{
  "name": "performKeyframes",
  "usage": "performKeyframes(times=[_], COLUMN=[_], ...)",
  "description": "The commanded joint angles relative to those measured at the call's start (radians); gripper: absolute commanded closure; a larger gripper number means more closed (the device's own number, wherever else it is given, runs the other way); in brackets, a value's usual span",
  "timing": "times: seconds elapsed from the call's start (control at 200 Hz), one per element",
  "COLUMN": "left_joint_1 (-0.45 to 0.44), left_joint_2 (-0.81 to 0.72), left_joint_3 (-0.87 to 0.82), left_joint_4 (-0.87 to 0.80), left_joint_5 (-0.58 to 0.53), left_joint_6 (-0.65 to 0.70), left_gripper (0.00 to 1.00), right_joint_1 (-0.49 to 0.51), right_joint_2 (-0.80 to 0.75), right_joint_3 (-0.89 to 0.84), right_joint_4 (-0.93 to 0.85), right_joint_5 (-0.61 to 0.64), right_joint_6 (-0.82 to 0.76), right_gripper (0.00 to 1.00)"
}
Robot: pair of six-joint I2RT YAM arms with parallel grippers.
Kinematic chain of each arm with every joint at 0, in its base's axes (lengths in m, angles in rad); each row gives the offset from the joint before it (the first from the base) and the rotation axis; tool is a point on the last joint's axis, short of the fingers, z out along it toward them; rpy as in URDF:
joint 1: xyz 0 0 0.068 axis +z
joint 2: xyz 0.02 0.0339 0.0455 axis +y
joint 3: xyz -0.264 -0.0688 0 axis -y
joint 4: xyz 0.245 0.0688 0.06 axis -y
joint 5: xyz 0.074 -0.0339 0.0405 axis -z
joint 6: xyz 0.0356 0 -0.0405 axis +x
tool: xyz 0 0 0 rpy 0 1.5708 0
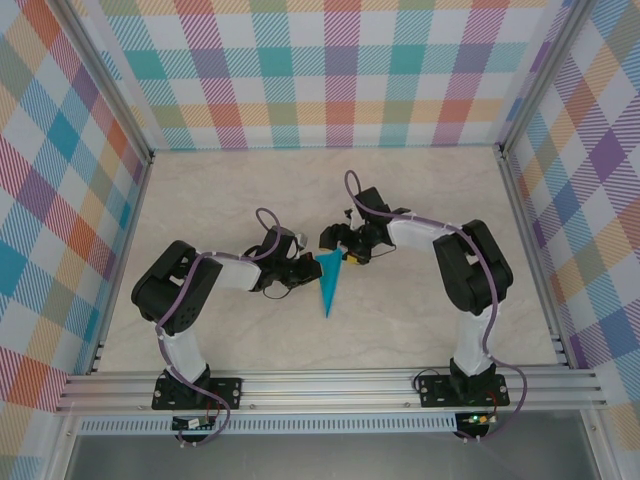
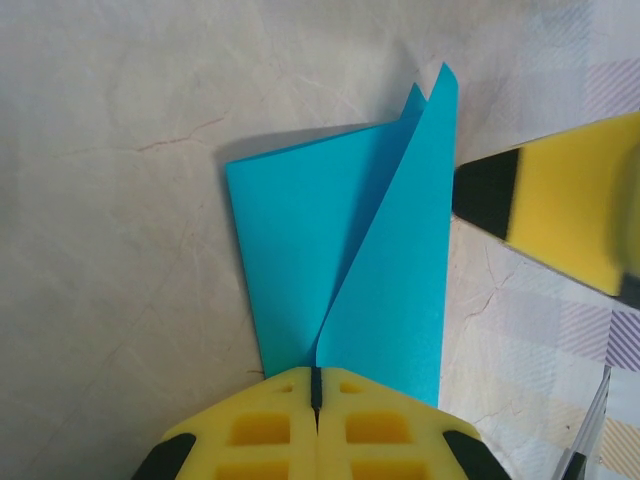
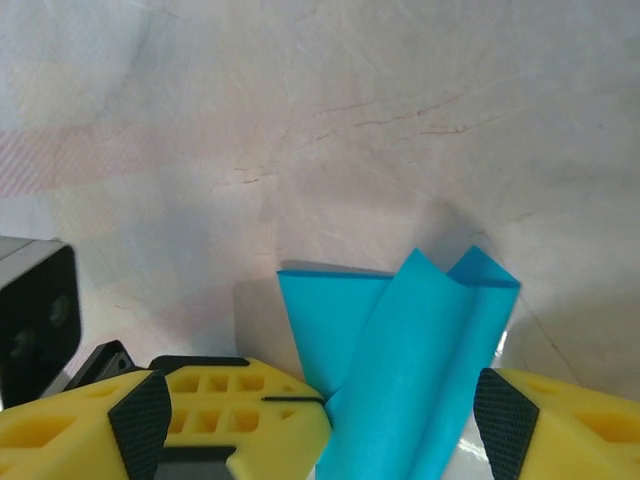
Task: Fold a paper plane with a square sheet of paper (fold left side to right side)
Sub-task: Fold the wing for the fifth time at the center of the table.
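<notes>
marbled table (image 1: 250, 200) between plaid walls carries the paper plane (image 1: 330, 285) at its middle, a slim dart with one flap lifted. left gripper (image 2: 316, 400) is closed tight at its edge; right gripper (image 3: 395, 415) gapes around the flap, gripping nothing, so flattening seems left.

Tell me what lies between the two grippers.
The paper plane lies between the left gripper and right gripper in the top view; its raised flap stands between the right fingers in the right wrist view.
</notes>
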Motion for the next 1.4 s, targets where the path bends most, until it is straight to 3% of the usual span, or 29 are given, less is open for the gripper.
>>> performKeyframes(times=[0.0, 0.08, 0.3, 0.405, 1.395], left_joint_1=[0.01, 0.008, 0.009, 0.008, 0.01], left_joint_2=[0.031, 0.032, 0.031, 0.03, 0.031], left_joint_3=[-0.005, -0.005, -0.005, -0.005, 0.003], left_joint_4=[-0.027, -0.026, -0.028, -0.032, -0.086], left_joint_5=[-0.03, -0.03, -0.035, -0.038, -0.08], left_joint_6=[0.016, 0.016, 0.015, 0.016, 0.005], left_gripper=[1.0, 1.0, 1.0, 1.0, 1.0], right_joint_1=[-0.009, -0.008, 0.033, 0.05, 0.06], right_joint_2=[-0.108, -0.136, -0.085, -0.033, 0.053], right_joint_3=[0.008, -0.015, -0.054, -0.039, -0.097], right_joint_4=[-0.062, -0.047, 0.037, 0.042, 0.109], right_joint_5=[0.045, 0.02, -0.07, -0.068, -0.01], right_joint_6=[-0.049, -0.042, 0.047, 0.066, 0.026], right_gripper=[0.18, 0.24, 0.74, 0.88, 0.93])
